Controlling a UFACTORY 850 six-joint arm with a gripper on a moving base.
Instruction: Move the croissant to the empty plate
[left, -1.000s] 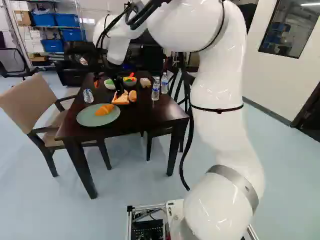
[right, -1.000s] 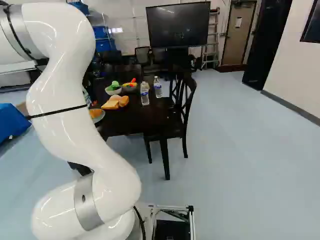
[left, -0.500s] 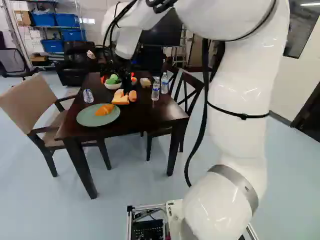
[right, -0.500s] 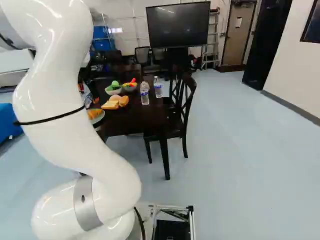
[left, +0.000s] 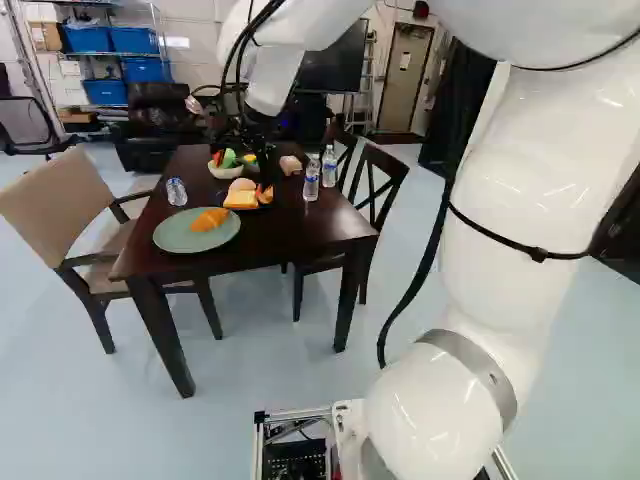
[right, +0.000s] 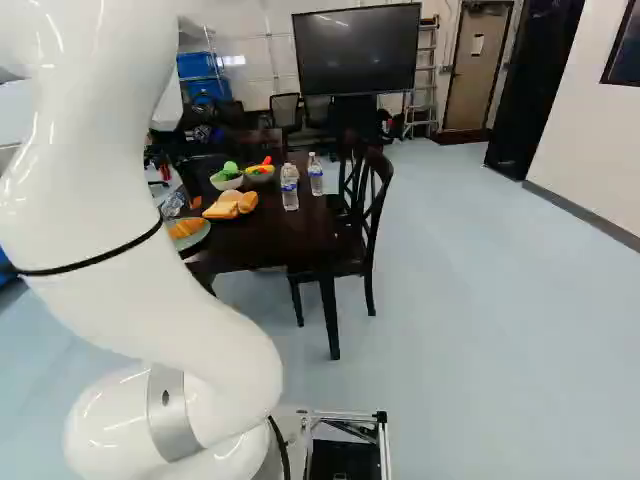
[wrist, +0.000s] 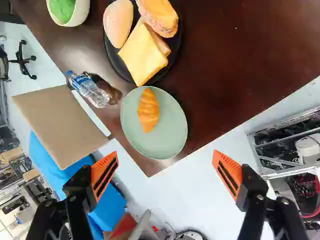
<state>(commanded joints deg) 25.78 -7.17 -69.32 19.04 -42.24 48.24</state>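
Gripper (left: 264, 172): fingers wide apart, nothing held. Croissant (wrist: 148, 111) lies on pale green plate (wrist: 172, 122); long axis runs from the bread slice (wrist: 142, 56) side toward near corner of table (wrist: 225, 95). Wrist view gives the plate whole; in right base view, arm (right: 120, 240) covers part. Croissant golden-orange, ridged, tapered.

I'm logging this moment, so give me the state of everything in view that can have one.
Gripper: open.
Croissant: lying on the green plate, ungripped.
Green plate: holding the croissant.
Black plate: holding bread pieces.
Pale bowl: holding green food.
Two bottles near the dark chairs: upright.
Bottle beside the green plate: lying on its side.
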